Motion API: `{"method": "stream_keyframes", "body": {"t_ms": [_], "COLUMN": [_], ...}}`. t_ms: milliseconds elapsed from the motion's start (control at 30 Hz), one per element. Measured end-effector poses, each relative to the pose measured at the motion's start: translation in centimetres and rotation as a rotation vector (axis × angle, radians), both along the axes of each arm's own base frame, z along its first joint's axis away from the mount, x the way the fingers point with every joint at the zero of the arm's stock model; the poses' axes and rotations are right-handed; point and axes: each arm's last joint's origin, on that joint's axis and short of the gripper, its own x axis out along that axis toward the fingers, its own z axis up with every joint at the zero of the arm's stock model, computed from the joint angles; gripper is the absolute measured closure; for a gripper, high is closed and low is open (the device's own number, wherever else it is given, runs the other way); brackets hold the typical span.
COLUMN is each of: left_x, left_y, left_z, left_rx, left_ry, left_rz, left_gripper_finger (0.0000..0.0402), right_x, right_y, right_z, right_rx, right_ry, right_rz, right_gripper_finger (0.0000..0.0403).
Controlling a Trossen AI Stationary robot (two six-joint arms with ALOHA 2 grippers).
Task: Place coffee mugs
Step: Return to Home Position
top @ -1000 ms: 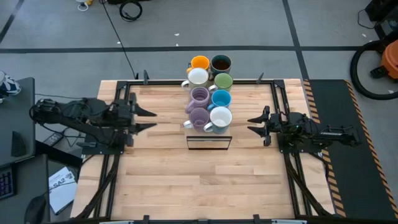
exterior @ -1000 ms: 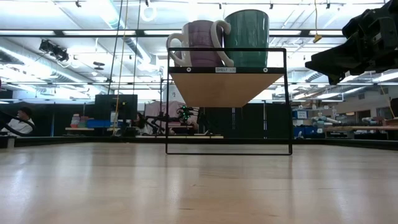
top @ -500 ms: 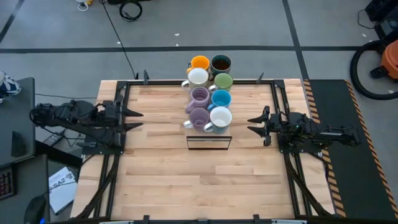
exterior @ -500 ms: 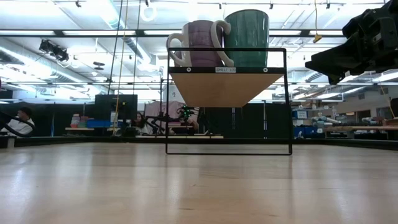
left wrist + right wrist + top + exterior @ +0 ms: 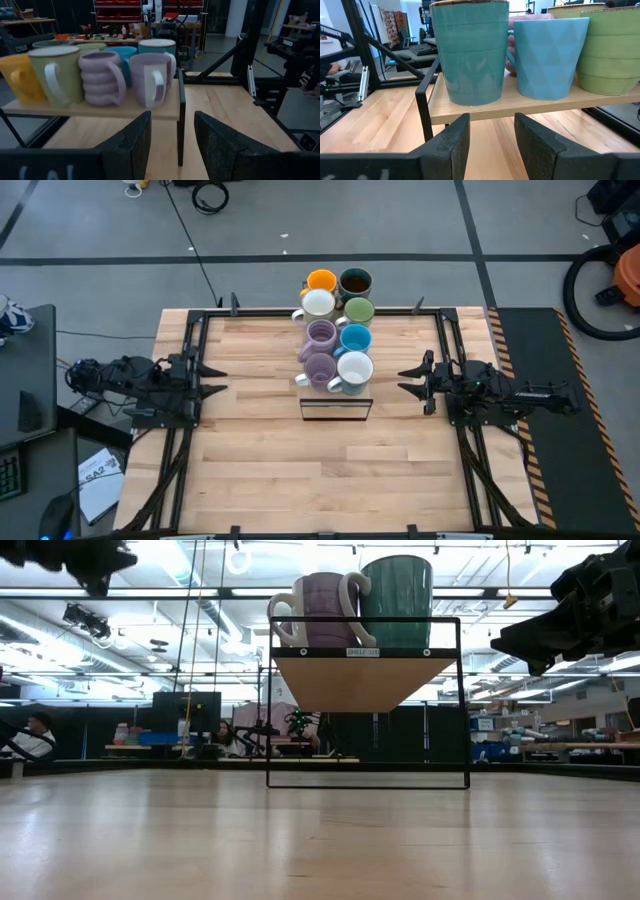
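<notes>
Eight mugs stand in two rows on a wooden shelf (image 5: pixel 336 394) with a black wire frame at the table's far centre: orange (image 5: pixel 321 280), dark teal (image 5: pixel 355 281), pale yellow-green (image 5: pixel 318 303), green (image 5: pixel 359 310), lilac (image 5: pixel 321 334), bright blue (image 5: pixel 355 337), a second lilac (image 5: pixel 319 367) and the ribbed teal one (image 5: pixel 354 367). My left gripper (image 5: pixel 208 377) is open and empty at the table's left edge, pointing at the shelf (image 5: pixel 125 107). My right gripper (image 5: pixel 408 377) is open and empty to the right of the shelf, facing the ribbed teal mug (image 5: pixel 470 50).
The shelf stands raised on its frame (image 5: pixel 362 675), with open space under it. Black rails (image 5: pixel 440 340) run along the table's left, right and far edges. Bare wood (image 5: pixel 330 470) lies between the shelf and the near edge. A person sits far off in the room (image 5: pixel 35 730).
My left gripper has drawn back from the shelf toward the table's left edge, still pointing at the mugs. It now shows at the top left of the low view. The mugs and my right gripper have kept still.
</notes>
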Motion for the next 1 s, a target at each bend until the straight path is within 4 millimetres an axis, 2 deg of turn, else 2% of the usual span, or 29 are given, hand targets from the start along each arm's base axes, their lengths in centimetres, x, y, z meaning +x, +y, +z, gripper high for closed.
{"method": "stream_keyframes", "body": {"t_ms": [200, 567, 733, 1000], "left_x": [0.1, 2.0, 2.7, 3.2], "left_y": [0.0, -0.5, -0.7, -0.8], "left_z": [-3.1, -6.4, -7.7, -8.5], "left_rx": [-0.003, 0.007, 0.009, 0.054], "left_ry": [-0.011, -0.014, -0.046, -0.108], "left_rz": [0.002, -0.002, -0.003, -0.009], "left_gripper_finger": [0.0244, 0.0244, 0.0244, 0.0244], "right_x": [0.0, 0.0, 0.0, 0.0], "right_y": [0.0, 0.0, 0.0, 0.0], "right_z": [0.0, 0.1, 0.1, 0.1], "right_rx": [0.000, -0.001, -0.001, -0.001], "right_ry": [0.000, -0.006, -0.006, -0.006], "right_rz": [0.000, 0.007, 0.007, 0.007], "right_gripper_finger": [0.0242, 0.0242, 0.0242, 0.0242]}}
